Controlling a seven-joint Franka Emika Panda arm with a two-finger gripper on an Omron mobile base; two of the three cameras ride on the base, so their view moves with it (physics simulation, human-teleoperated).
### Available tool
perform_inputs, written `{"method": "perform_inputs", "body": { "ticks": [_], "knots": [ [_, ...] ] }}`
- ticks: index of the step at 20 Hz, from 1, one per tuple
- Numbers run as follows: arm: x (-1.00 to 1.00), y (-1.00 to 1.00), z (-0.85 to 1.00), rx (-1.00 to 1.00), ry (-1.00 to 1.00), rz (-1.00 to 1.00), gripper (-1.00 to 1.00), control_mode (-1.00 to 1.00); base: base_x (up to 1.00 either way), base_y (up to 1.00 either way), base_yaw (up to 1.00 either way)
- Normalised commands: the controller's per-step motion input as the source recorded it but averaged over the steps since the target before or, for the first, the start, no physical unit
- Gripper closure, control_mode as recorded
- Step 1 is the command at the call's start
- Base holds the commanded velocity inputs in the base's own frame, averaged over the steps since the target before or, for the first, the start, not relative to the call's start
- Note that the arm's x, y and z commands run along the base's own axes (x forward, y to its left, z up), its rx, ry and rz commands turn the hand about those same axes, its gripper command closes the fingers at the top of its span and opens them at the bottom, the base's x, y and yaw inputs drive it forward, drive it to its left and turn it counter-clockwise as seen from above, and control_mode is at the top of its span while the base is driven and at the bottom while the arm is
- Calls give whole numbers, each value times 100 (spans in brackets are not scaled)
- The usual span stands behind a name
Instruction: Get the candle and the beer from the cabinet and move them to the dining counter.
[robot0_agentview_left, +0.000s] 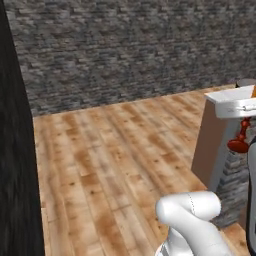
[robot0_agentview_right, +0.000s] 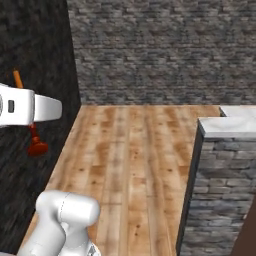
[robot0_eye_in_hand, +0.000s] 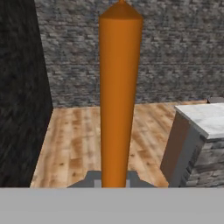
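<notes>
My gripper (robot0_eye_in_hand: 114, 181) is shut on the candle (robot0_eye_in_hand: 118, 96), whose thin orange taper stands upright right in front of the hand camera. From the right base view the white hand (robot0_agentview_right: 22, 107) hangs at the left, with the candle's orange tip (robot0_agentview_right: 18, 78) above it and its dark red holder (robot0_agentview_right: 36, 146) below. In the left base view the holder (robot0_agentview_left: 238, 143) dangles under the hand (robot0_agentview_left: 232, 102) at the right edge. The dining counter (robot0_eye_in_hand: 205, 118) with its marble top stands ahead to the right, and its end wall is stone (robot0_agentview_right: 220, 185). The beer and the cabinet are out of view.
A wooden floor (robot0_agentview_left: 115, 160) stretches ahead to a grey stone wall (robot0_agentview_left: 130, 45). A tall black surface (robot0_agentview_left: 15, 165) lines the left side. The counter's brown end panel (robot0_agentview_left: 215, 145) faces the floor at the right.
</notes>
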Motion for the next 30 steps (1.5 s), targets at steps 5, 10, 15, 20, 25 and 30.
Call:
{"method": "perform_inputs", "body": {
  "ticks": [5,10,15,20,25,30],
  "knots": [
    [0,0,0,0,0,0,100,100,84,52,-14],
    [0,0,0,0,0,0,100,100,82,58,-15],
    [0,0,0,0,0,0,100,100,84,53,-18],
    [0,0,0,0,0,0,100,100,89,45,-28],
    [0,0,0,0,0,0,100,100,87,22,-43],
    [0,0,0,0,0,0,100,100,91,14,-49]
  ]
}}
